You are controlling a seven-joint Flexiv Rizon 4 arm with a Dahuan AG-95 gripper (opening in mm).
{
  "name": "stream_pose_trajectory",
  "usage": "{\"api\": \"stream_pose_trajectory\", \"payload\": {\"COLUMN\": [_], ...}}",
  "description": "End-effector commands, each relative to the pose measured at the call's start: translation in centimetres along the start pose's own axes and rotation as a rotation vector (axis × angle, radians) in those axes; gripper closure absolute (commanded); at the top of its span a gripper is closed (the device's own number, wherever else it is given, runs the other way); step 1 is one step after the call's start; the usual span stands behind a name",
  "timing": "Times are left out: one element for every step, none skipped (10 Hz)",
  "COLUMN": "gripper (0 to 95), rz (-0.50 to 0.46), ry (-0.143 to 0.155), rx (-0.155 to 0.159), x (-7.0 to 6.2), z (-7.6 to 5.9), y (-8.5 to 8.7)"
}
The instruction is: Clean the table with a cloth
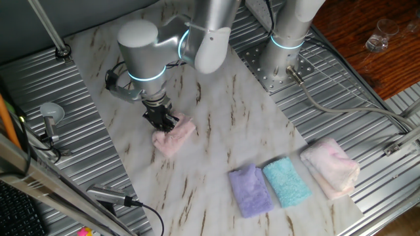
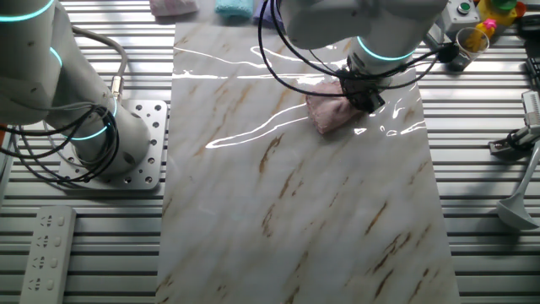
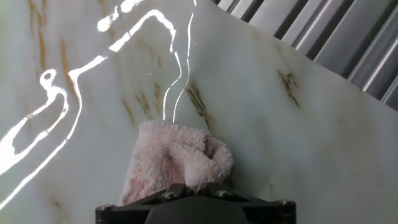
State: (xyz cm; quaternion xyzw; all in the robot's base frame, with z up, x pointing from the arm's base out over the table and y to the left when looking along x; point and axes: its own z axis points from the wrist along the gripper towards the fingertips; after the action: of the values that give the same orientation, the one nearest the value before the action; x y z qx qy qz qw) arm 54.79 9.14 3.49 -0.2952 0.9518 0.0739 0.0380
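- The gripper (image 1: 162,120) is closed on one end of the dusty-pink cloth (image 1: 176,136), pinching a bunched fold; the hand view shows the fluffy pile squeezed up right against the gripper body
- The cloth lies on the marble-look desk (image 1: 216,124), and its free end appears to rest flat on the slab, which suits wiping: the gripper sits low enough to press the fabric down rather than lift it clear
- In the other fixed view the cloth (image 2: 331,110) sits toward the far right part of the desk (image 2: 295,211), leaving a long stretch of veined surface nearer the camera, probably not yet wiped
- Holding the cloth by an edge lets the bulk lie alongside the gripper (image 2: 364,93), so fabric and not metal meets the slab
- Three spare towels, a purple towel (image 1: 250,189), a teal towel (image 1: 287,183) and a pale pink-white towel (image 1: 331,167), lie in a row at the desk's end, well apart from the working spot and out of the wiping path
- A second arm's base (image 1: 279,62) stands on the ribbed metal beside the slab, idle
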Motion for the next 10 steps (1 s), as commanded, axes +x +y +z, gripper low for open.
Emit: {"api": "stream_pose_trajectory", "payload": {"gripper": [95.0,95.0,95.0,95.0,95.0,95.0,95.0,95.0,95.0,95.0], "rz": [0.021,-0.009,-0.031,-0.059,-0.079,-0.091,-0.105,-0.113,-0.118,-0.121], "ry": [0.028,0.028,0.025,0.023,0.023,0.024,0.024,0.024,0.029,0.034], "rx": [0.034,0.032,0.027,0.025,0.025,0.025,0.025,0.024,0.03,0.034], "x": [0.0,0.0,0.0,0.0,0.0,0.0,0.0,0.0,0.38,0.59], "z": [0.04,0.04,0.04,0.04,0.04,0.04,0.04,0.04,-0.29,-0.46], "y": [-0.13,-0.13,-0.13,-0.13,-0.13,-0.13,-0.13,-0.13,-0.36,-0.48]}}
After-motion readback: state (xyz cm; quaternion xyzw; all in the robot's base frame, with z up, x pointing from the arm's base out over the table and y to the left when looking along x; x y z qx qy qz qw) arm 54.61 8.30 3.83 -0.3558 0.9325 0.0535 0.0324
